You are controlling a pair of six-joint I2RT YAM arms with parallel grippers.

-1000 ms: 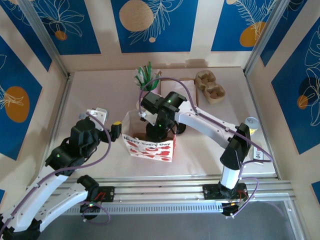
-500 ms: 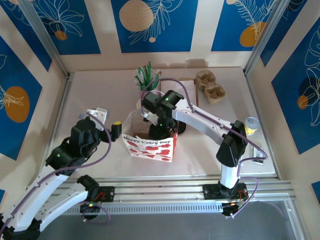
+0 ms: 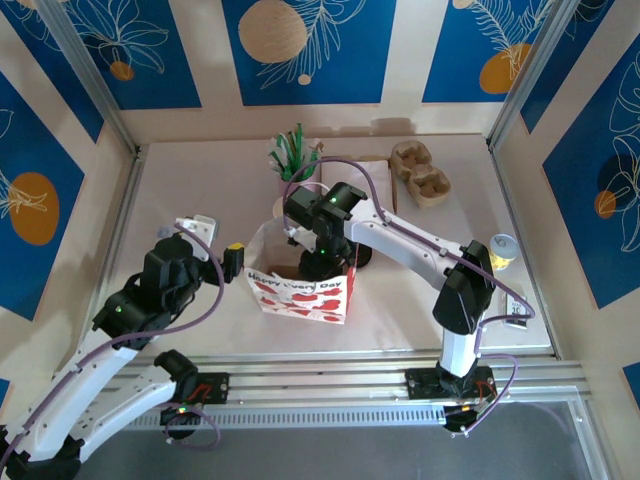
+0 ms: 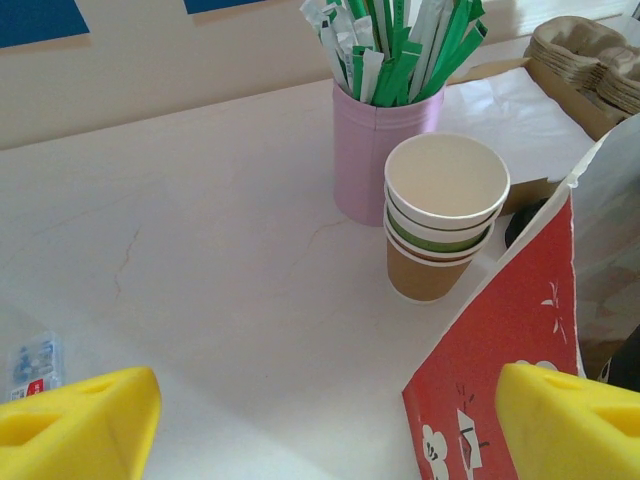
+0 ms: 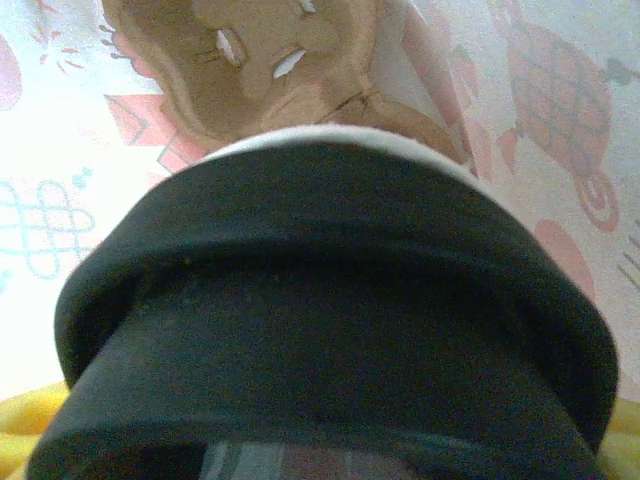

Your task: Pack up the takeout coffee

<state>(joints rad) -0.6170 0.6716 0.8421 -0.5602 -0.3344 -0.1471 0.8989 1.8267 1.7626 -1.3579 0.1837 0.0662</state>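
Right end effector (image 3: 320,262) is down inside the gift bag (image 3: 300,296), closed on the coffee cup (image 5: 330,300) (black lid up against the wrist cam). Pulp carrier (image 5: 255,50) sits on the bag floor below it. I'd lower straight, centre over a pocket, release only once seated, keep clear of the paper walls. Left end effector (image 3: 230,258) wide open, empty, just beside the bag's left edge. Bag front reads "Happy Every Day"; no other print legible.
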